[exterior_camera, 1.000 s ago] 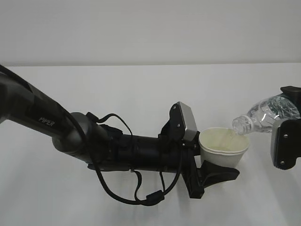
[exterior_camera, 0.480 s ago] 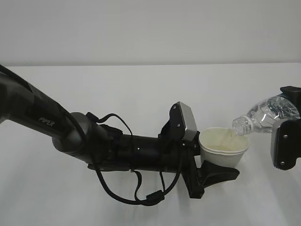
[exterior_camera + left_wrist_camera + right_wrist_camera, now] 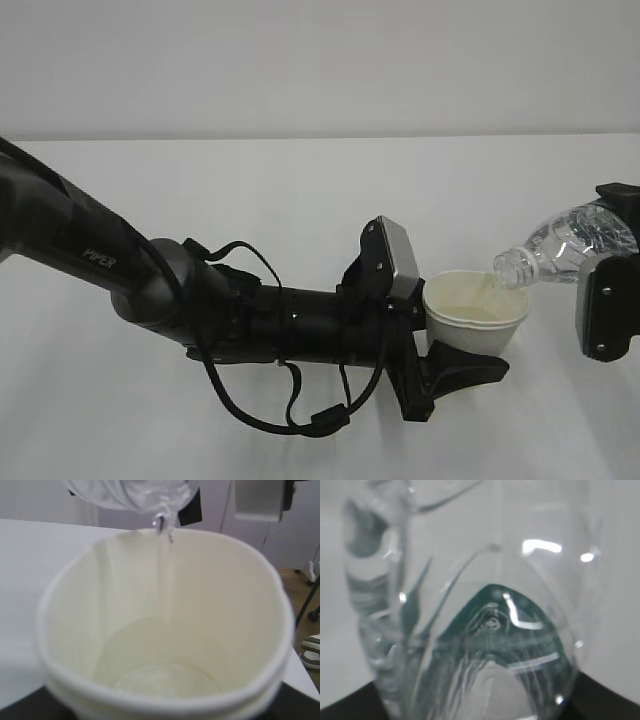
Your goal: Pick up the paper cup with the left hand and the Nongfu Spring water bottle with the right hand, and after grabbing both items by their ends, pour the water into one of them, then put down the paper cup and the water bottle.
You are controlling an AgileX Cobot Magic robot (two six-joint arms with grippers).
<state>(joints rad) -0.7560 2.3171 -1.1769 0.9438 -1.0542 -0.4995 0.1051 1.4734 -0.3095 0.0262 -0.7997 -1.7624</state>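
White table [image 3: 300, 200], left hand [image 3: 455, 345] jaws clamping paper cup [image 3: 476, 322], right hand [image 3: 610, 290] jaws gripping tilted bottle [image 3: 565, 245]

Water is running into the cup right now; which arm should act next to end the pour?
Right, probably. The right hand holds the tilted Nongfu Spring water bottle above the paper cup; righting it stops the stream. The left hand only steadies the cup.

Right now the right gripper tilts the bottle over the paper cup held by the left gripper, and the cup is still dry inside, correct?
Not dry. The left wrist view shows a thin stream falling from the bottle into the paper cup, water already pooled at its bottom.
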